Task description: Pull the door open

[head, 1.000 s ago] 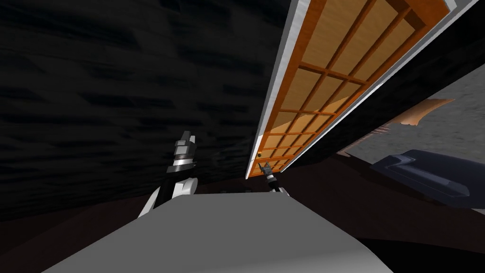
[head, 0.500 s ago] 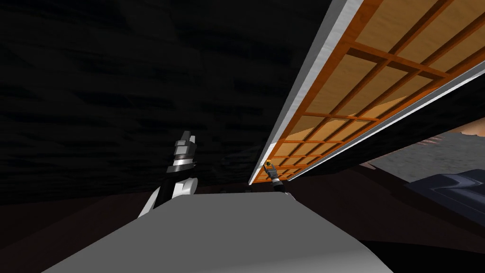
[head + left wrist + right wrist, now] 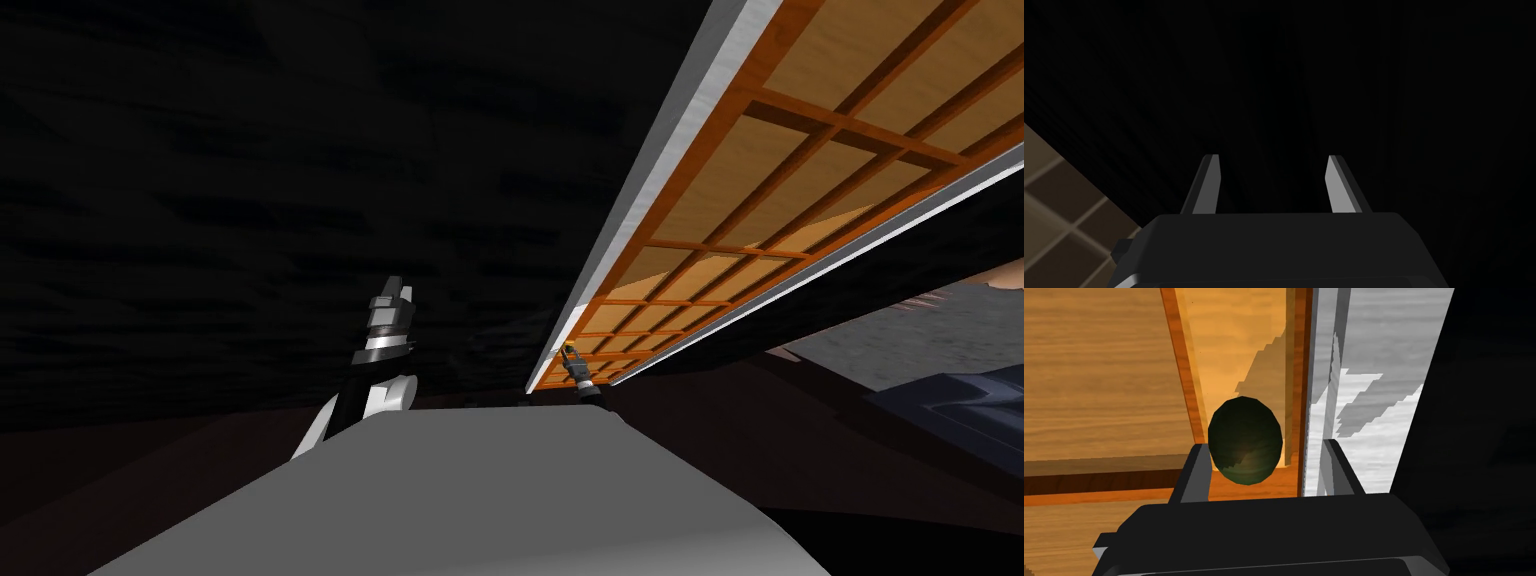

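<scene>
The door (image 3: 800,170) stands just ahead on the right, its long side running alongside a white frame (image 3: 1369,363). Its dark knob (image 3: 1245,440) sits by the frame-side edge and sticks out toward the right gripper (image 3: 1265,445). That gripper is spread and unclenched, with the knob between its fingers: close against one, clear of the other, which lies over the frame. The left gripper (image 3: 1272,159) hangs well to the left, also spread and holding nothing.
</scene>
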Available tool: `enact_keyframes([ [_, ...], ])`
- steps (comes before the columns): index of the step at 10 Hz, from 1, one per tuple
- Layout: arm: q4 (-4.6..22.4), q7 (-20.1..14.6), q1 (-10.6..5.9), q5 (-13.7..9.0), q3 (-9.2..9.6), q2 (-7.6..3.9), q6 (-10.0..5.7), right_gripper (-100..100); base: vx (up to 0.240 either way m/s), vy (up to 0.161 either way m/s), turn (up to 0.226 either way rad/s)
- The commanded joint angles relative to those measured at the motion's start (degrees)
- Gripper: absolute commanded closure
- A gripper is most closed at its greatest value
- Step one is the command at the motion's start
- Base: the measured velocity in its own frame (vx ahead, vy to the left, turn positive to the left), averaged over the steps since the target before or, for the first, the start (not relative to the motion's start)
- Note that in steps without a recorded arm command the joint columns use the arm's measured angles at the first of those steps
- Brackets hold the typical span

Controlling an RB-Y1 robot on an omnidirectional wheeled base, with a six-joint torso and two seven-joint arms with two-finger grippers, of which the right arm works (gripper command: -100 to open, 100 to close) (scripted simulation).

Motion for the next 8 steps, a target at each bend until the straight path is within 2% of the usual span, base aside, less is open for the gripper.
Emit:
enact_keyframes([
  [1,-0.1,0.0,-0.02,0.0,0.06,0.06,0.17,100,0.005,-0.024,-0.038],
  [5,-0.1,0.0,-0.02,0.0,0.06,0.06,0.17,100,0.0,-0.002,0.004],
  [8,-0.3,-3.8,-0.06,-1.7,0.43,-0.19,0.4,100,-0.051,-0.026,0.077],
])
